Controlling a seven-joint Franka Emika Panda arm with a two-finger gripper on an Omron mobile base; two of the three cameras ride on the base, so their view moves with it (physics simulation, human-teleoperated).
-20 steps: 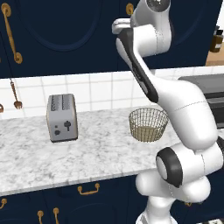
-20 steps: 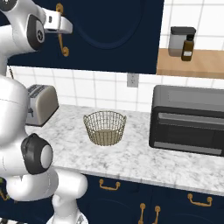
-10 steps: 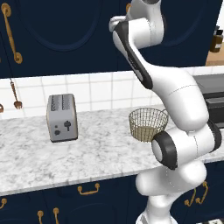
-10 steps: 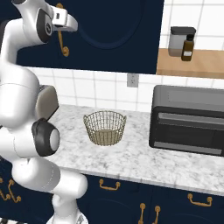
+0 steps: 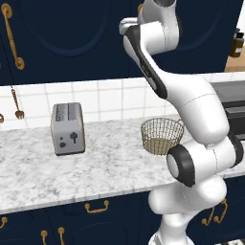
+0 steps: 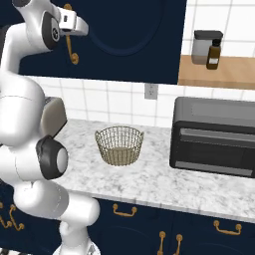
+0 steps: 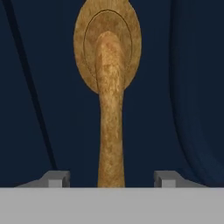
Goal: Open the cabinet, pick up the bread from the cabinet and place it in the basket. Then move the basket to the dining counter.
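Observation:
The cabinet [image 5: 72, 38] is a dark navy wall unit above the counter, and its doors are closed. My gripper [image 7: 111, 178] is up at one door, with the long brass handle [image 7: 109, 131] running between the two fingertips [image 7: 54, 178]. The jaws stand open, with a gap on each side of the handle. From the right base view the hand [image 6: 69, 22] sits against that handle [image 6: 72, 54]. The brass wire basket [image 5: 161, 135] [image 6: 119, 144] stands empty on the marble worktop below. The bread is hidden. The dining counter is out of view.
A grey toaster [image 5: 68, 128] stands left of the basket and a dark toaster oven [image 6: 214, 137] to its right. A canister and a brown bottle [image 6: 214, 52] sit on a wooden shelf. Another brass door handle [image 5: 12, 36] is at far left. Navy drawers run below the worktop.
The arm has straightened and its elbow has swung over the basket's side, while the hand has moved forward to the cabinet handle. Basket, toaster and doors have not moved.

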